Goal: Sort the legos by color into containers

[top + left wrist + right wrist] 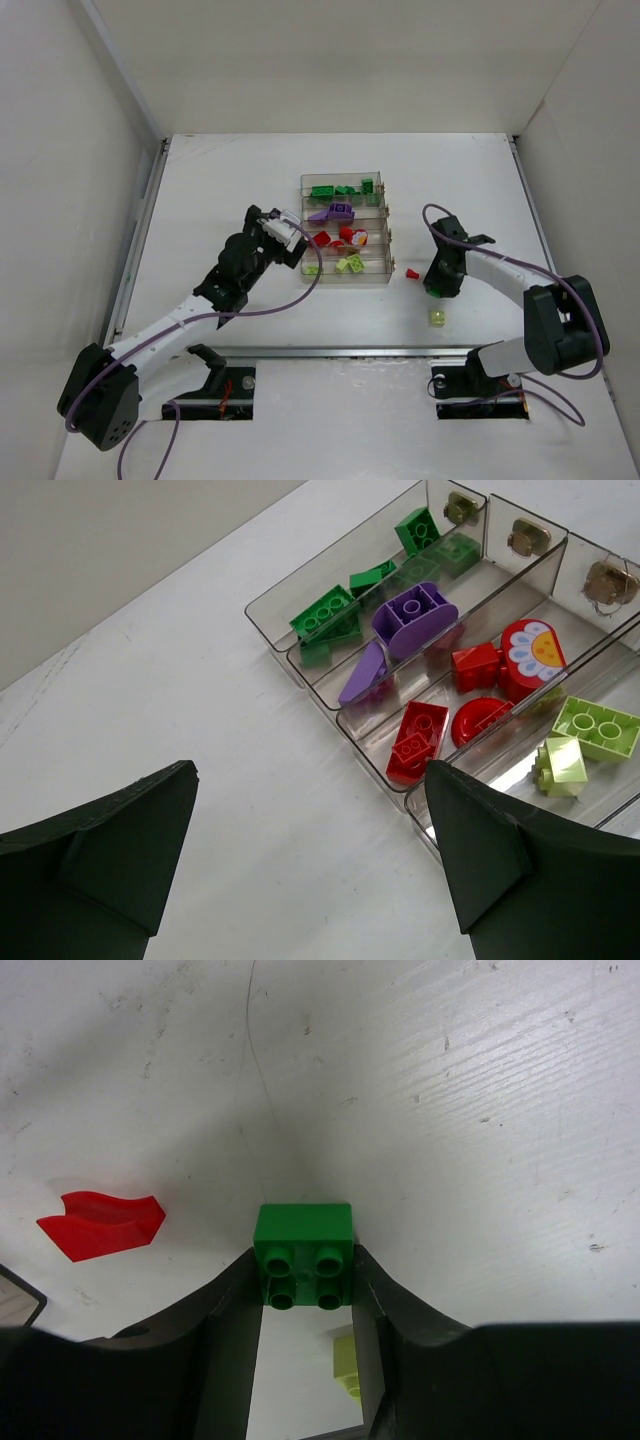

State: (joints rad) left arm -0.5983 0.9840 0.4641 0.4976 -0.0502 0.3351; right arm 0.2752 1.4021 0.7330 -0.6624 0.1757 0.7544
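Pinches glossy four-stud green brick in right gripper, between matte black fingers; smooth curved red piece off to its left. Spreads left gripper wide, clear smoky tray ahead-right.

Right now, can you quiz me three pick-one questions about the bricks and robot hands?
1. The loose red piece is: A) on the table beside the tray B) in the purple row C) stacked on green
2. The right hand holds a brick coloured: A) purple B) red C) green
3. The left hand is: A) shut on a brick B) open, empty C) out of sight
1A, it lies on bare table; 2C, green studs show in the grip; 3B, its sides stand apart, nothing between.
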